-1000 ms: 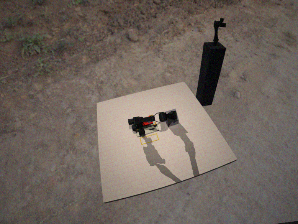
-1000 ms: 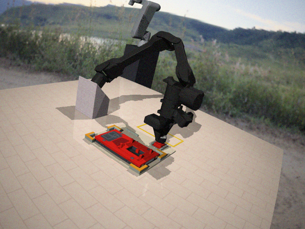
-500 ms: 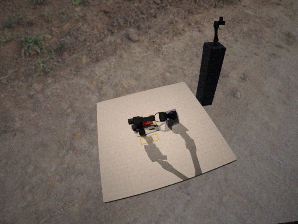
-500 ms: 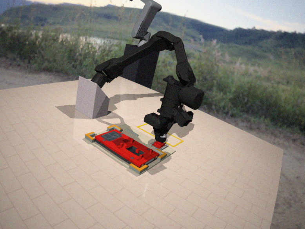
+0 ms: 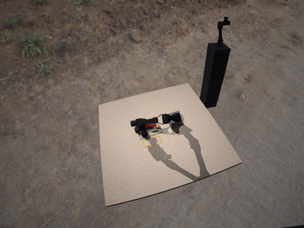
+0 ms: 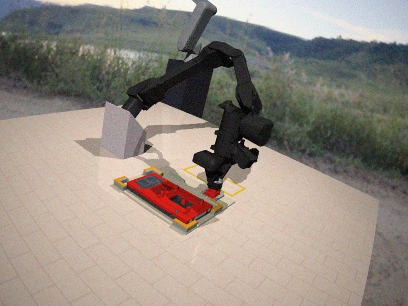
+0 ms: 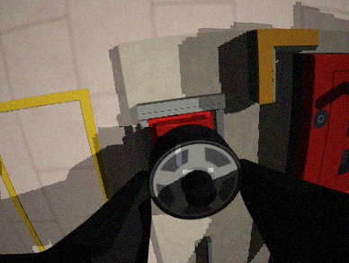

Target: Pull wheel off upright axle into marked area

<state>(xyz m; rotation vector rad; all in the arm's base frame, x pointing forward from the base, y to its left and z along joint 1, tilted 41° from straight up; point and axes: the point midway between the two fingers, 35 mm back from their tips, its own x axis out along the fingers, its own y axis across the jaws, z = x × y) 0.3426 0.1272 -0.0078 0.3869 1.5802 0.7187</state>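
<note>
Wrist view gives the closest look: the black parallel-jaw gripper (image 7: pixel 193 186) is clamped on the black-tyred wheel with a grey spoked hub (image 7: pixel 195 179), one dark finger (image 7: pixel 116 226) pressing its left side and the other pressing its right. The hub face points straight at the camera. Just beyond the wheel sits a small red block in a grey frame (image 7: pixel 181 117), and whether the wheel rides on its axle or has lifted off cannot be told from here. To the left of the gripper lies the yellow-outlined rectangular marked area (image 7: pixel 48 154), with nothing inside it but shadow. To the right of the gripper is an orange corner bracket (image 7: pixel 281 55) and the edge of the red moulded chassis plate (image 7: pixel 326 124).

The exterior view hides the wheel behind the fingers but shows what the wrist camera cannot: the gripper (image 6: pixel 213 186) points straight down over the red block at the near end of the whole red plate (image 6: pixel 169 197), which rests in a grey tray with orange corners. The yellow outline (image 6: pixel 214 179) lies just beyond the gripper.

The top view shows the beige tiled board (image 5: pixel 157 169) lying on bare brown dirt, long arm shadows across it, and a tall black post (image 5: pixel 214 73) standing off its far corner.
</note>
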